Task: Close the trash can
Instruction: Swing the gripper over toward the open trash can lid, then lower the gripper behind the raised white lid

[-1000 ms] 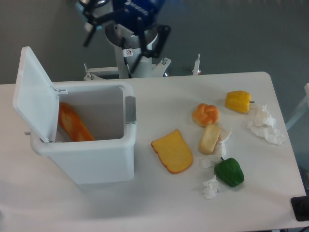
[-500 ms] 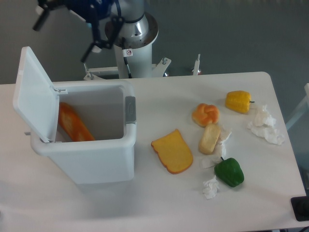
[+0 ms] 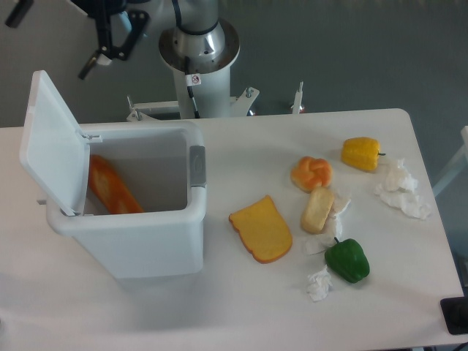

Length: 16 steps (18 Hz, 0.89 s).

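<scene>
Trash can (image 3: 139,219): large white bin, standing on the left part of the counter (image 3: 241,314), lid (image 3: 51,142) open and raised upright at the bin's left side, grey latch tab (image 3: 197,166) on the right rim; an orange loaf-like item (image 3: 113,189) leans inside against the left wall. End effector (image 3: 110,44): dark, at the upper left above and behind the bin, clear of the lid, partly cut off by the frame edge; holds nothing visible, and how far its jaws stand apart cannot be told. Arm base (image 3: 199,62): white column behind the counter's far edge. Toast slice (image 3: 261,229): flat, yellow-orange, mid-counter, just right of the bin. Orange bun (image 3: 311,173): toward the far right. Pale bread roll (image 3: 318,210): just in front of the bun, resting against white crumpled paper (image 3: 338,205). Yellow pepper (image 3: 361,153): near the far right corner. Crumpled paper (image 3: 401,189): by the right edge, just beside the yellow pepper. Green pepper (image 3: 347,259): toward the near right corner, with another paper wad (image 3: 319,284) just beside it
</scene>
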### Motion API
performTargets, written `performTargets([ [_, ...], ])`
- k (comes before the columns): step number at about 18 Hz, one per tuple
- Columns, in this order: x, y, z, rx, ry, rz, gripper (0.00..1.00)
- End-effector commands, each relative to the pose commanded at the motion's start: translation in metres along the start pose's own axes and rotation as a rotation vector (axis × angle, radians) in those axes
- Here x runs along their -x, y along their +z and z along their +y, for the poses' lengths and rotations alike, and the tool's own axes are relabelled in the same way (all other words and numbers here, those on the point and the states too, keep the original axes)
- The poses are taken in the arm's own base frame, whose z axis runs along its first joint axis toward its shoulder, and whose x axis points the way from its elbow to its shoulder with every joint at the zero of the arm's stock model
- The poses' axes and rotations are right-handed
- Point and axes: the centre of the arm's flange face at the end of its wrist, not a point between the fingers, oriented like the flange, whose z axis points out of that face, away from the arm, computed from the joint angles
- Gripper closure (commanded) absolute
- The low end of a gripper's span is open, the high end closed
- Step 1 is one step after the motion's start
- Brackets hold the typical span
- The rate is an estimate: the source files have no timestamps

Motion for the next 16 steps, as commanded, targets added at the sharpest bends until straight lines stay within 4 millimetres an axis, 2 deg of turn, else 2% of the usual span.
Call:
performTargets([
  [5,-0.026,0.011,0.002,0.016,0.025,0.035,0.0],
  [16,-0.048,0.034,0.013,0.057,0.036,0.091,0.0],
])
